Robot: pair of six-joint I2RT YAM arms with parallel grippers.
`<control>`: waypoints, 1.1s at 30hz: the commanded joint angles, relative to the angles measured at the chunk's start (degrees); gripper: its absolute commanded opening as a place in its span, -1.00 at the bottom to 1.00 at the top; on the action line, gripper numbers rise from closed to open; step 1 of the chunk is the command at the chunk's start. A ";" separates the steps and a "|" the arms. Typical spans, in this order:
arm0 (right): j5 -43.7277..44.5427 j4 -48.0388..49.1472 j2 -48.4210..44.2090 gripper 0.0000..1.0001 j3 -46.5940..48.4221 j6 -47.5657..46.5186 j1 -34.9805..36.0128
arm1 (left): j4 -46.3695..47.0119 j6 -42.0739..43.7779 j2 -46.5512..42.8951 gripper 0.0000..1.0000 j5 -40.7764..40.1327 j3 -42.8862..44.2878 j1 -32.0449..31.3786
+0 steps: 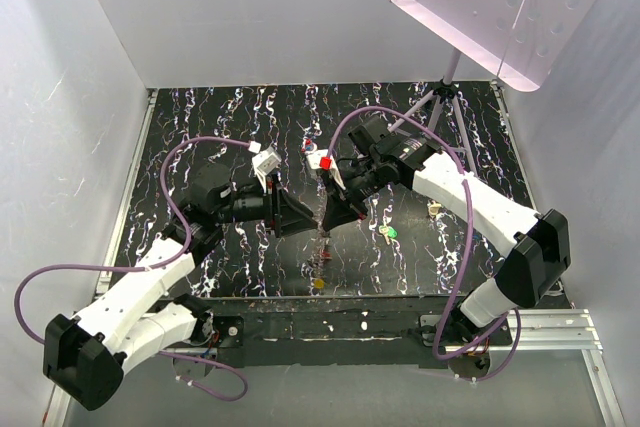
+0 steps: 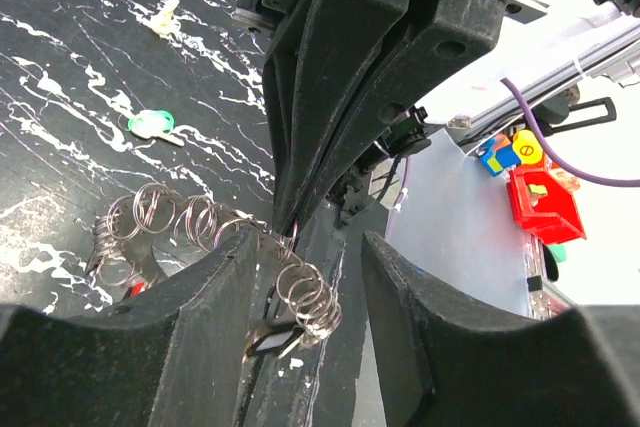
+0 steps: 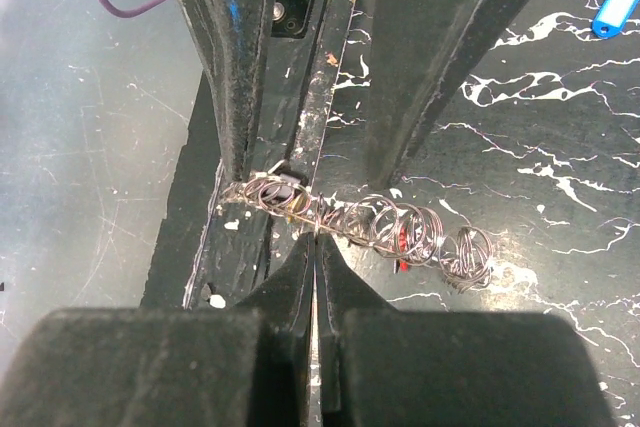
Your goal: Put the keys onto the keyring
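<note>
Your right jaws are pressed together on the keyring (image 3: 420, 229), pinching the string of wire rings partway along. Your left jaws stand apart, tip to tip with the right ones, and the rings run across their gap. A red key (image 3: 400, 240) shows among the rings; whether it is threaded on, you cannot tell. On the desk (image 1: 200, 117) the green key (image 1: 388, 234) lies to the right and the blue key (image 3: 615, 7) is well apart; the yellow key hangs from the rings.
</note>
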 commanded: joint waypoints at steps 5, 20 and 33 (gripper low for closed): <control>-3.17 0.98 -0.01 -0.97 2.93 1.20 0.00 | -4.09 4.21 1.08 -0.20 1.54 2.68 0.14; -3.35 1.24 0.08 -0.97 3.01 1.55 0.00 | -3.91 5.00 3.72 -0.34 0.93 3.30 -1.80; -3.70 1.42 0.61 -0.97 2.93 1.90 0.00 | -3.91 5.27 4.16 -0.46 1.02 3.30 -2.32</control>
